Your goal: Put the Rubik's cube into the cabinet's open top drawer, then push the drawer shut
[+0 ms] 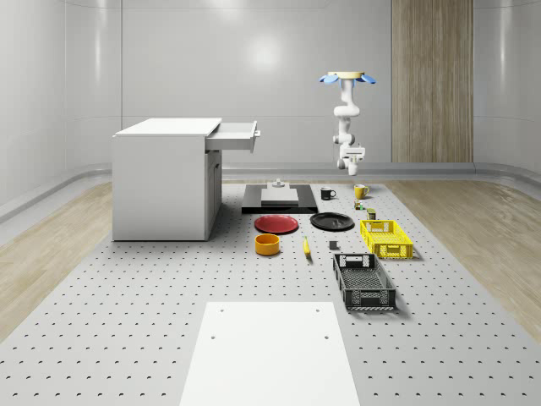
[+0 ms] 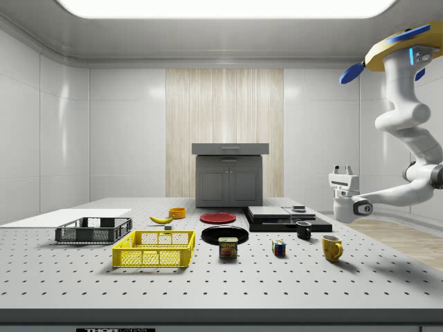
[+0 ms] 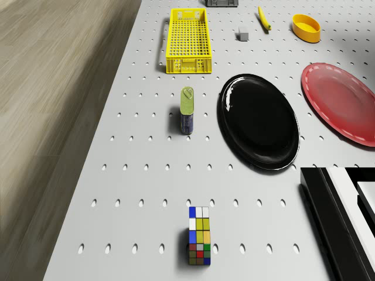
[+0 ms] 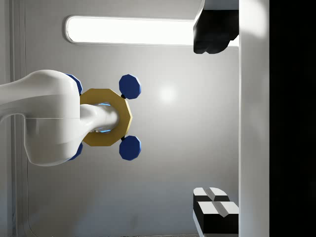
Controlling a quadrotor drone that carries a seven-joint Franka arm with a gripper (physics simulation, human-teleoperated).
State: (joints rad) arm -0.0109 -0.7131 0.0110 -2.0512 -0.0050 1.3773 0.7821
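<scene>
I judge the Rubik's cube (image 3: 200,237), at the black plate's (image 3: 258,120) seven o'clock, light, rigid and slick, so my parted, empty gripper (image 2: 342,170) should pinch opposite flat faces.

My claw (image 2: 343,170) hangs in the air above the far edge of the perforated grey worktop (image 1: 152,288). Almost straight below it stands a yellow mug (image 1: 360,191), with a black mug (image 1: 327,194) just beside that. A little further from my claw lie the Rubik's cube (image 3: 199,236) and a tin can (image 3: 187,110). Beyond those sit a black plate (image 1: 332,222), a red plate (image 1: 277,224), a yellow basket (image 1: 386,238), an orange bowl (image 1: 267,244), a banana (image 1: 306,247) and a black basket (image 1: 363,282). A black slab (image 1: 279,199) lies near the mugs. The white cabinet (image 1: 165,182) stands well apart from my claw, and a white sheet (image 1: 269,351) lies farthest.
</scene>
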